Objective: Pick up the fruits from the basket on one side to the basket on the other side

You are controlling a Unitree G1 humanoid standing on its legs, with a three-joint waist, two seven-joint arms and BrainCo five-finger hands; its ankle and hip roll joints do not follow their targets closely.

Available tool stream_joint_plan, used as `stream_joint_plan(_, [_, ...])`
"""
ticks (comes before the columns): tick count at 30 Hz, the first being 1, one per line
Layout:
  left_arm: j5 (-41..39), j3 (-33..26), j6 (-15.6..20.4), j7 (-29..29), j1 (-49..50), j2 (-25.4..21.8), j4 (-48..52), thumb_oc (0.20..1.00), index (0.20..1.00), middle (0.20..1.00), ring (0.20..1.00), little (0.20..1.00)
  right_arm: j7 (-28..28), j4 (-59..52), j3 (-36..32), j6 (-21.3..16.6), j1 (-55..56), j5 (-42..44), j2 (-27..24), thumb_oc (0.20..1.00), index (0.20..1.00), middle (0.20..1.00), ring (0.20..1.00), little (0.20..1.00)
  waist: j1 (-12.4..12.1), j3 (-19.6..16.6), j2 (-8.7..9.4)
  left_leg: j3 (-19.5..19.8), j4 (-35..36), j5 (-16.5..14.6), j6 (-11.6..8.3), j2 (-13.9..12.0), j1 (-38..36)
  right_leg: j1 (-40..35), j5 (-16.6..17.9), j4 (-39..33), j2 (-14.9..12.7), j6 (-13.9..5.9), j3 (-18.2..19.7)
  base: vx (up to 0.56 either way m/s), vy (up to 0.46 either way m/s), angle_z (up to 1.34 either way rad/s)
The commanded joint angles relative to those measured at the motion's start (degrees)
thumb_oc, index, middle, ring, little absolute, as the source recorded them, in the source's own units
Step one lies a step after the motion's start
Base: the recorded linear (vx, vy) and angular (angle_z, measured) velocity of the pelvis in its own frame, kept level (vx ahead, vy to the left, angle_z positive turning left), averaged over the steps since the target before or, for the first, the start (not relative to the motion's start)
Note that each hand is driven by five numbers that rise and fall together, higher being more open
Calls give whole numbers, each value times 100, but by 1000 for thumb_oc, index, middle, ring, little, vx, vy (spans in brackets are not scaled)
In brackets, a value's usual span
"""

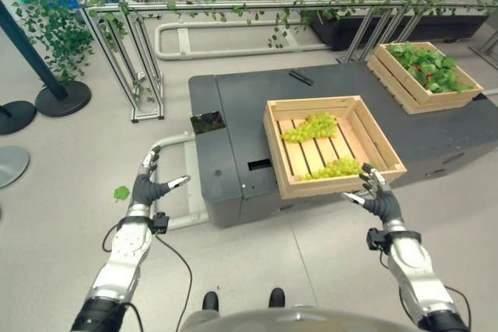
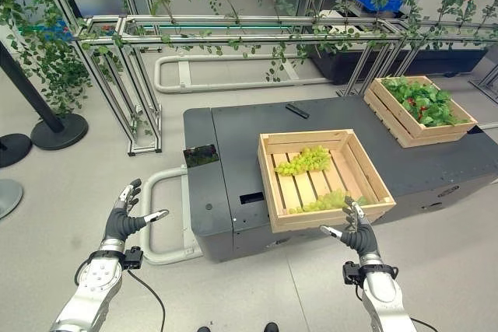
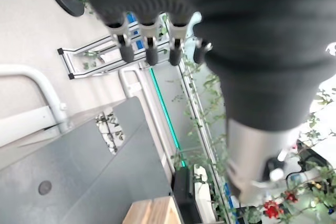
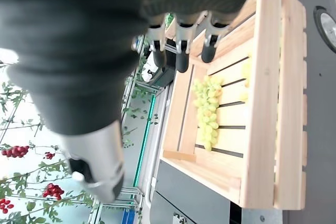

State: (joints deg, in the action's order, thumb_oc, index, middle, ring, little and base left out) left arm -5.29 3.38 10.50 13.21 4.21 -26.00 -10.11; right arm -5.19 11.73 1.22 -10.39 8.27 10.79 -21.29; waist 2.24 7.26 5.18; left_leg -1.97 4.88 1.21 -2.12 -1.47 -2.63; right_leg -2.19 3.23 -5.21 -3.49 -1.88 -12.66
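Grapes lie in two pale green bunches inside the shallow slatted wooden crate (image 1: 333, 144) on the dark grey flat-topped cart (image 1: 233, 114): a far bunch (image 1: 310, 127) near the middle slats and a near bunch (image 1: 336, 168) against the front wall. A second wooden crate filled with green leaves and small red fruit (image 1: 424, 74) is set well apart at the cart's far right corner. The right hand (image 1: 379, 196) is held just before the near crate's front right corner, fingers spread and empty, probably because the near bunch is within its reach. The left hand (image 1: 148, 186) is raised over the floor to the cart's left, fingers apart, nothing held. Whether grapes are arriving or leaving cannot be told.
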Motion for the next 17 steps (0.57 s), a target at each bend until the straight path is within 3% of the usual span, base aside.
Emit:
stream_joint_plan(1, [-23, -59, 253, -42, -247, -15, 4, 1000, 1000, 1000, 1000, 1000, -30, -154, -147, -267, -215, 18, -157, 1000, 1000, 1000, 1000, 1000, 40, -106, -96, -236, -441, -328, -201, -249, 127, -18, -655, 571, -258, -550, -35, 0, 0, 0])
stream_joint_plan(17, [-314, 114, 123, -407, 78, 86, -695, 1000, 1000, 1000, 1000, 1000, -43, 69, -71, -268, -328, 0, -131, 1000, 1000, 1000, 1000, 1000, -19, -79, -62, -258, -470, -399, -177, -267, 37, -73, -711, 592, -214, -529, -3, 2, 0, 0])
